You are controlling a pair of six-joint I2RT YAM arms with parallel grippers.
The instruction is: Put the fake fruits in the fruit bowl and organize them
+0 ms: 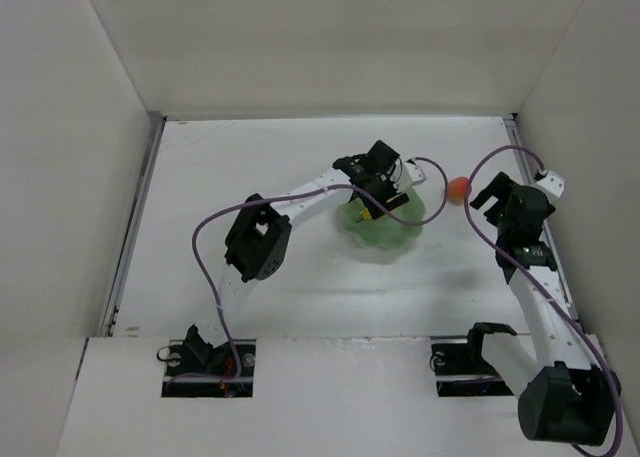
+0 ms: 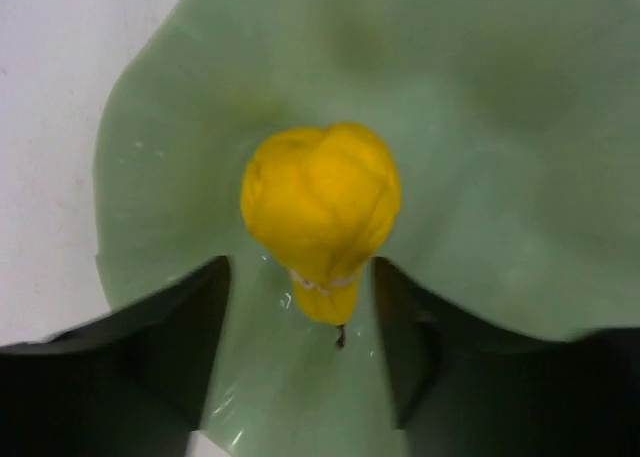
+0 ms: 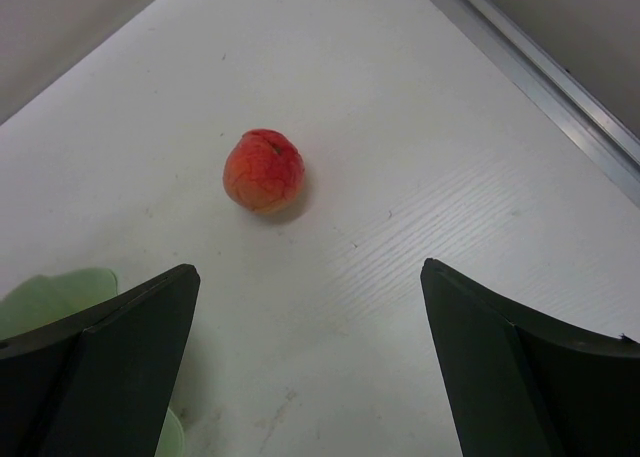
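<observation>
Guessing the peach (image 3: 263,170) is light, hard, slippery plastic, so I'd pinch across its fat middle. It's on the table (image 3: 450,177) dead ahead of my right pincer (image 3: 308,269), jaws wide apart.

A robotics lab cell: white table (image 1: 250,157) boxed by plain white panels (image 1: 330,37).

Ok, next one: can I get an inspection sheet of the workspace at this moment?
Surface: white table, lightly marked.
Job's things: yellow pear over the green bowl; peach on the table, outside the bowl.
Clutter: nothing seen.
Grippers: left gripper straddles the pear's narrow end, contact unclear; right gripper open, short of the peach.
Cables: purple cables run along both arms; one loops near the peach.
Surroundings: white walls on three sides.
</observation>
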